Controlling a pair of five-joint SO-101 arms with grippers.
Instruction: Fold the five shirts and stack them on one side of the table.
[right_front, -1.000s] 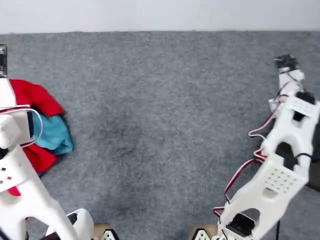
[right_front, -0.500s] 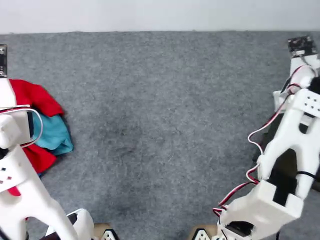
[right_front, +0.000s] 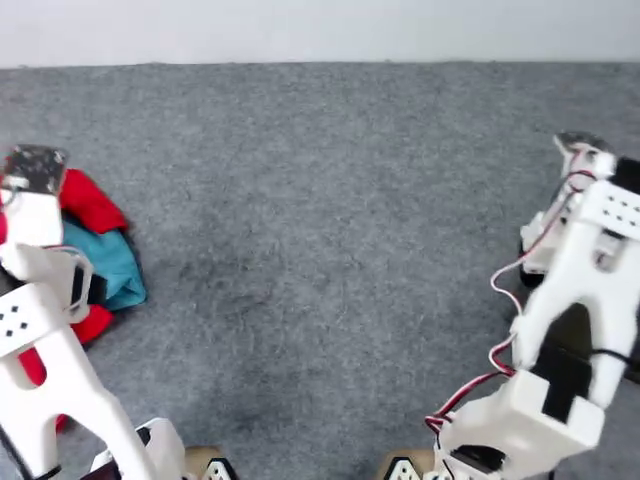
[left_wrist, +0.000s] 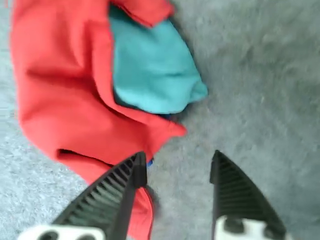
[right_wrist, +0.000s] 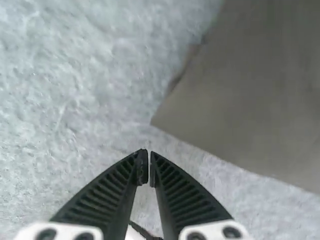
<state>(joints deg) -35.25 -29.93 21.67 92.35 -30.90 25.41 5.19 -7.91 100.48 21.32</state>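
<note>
A red shirt (left_wrist: 55, 85) lies crumpled on the grey mat with a teal shirt (left_wrist: 150, 75) bundled into it. In the high view the same red shirt (right_front: 88, 200) and teal shirt (right_front: 112, 268) sit at the table's left edge, partly under the left arm (right_front: 40, 330). My left gripper (left_wrist: 178, 160) hangs open just above the pile's edge, one finger over the red cloth and the other over bare mat. My right gripper (right_wrist: 145, 167) is shut on nothing, pointing down at the mat by the table's right side.
The grey mat (right_front: 330, 220) covers the table up to the white wall at the back. A smooth brownish-grey patch (right_wrist: 260, 85) lies beside the right gripper; I cannot tell whether it is cloth or bare table. The right arm (right_front: 580, 280) stands along the right edge.
The left arm's wrist has swung in over the red and teal pile. The right arm's wrist went toward the far right corner, then came back nearer.
</note>
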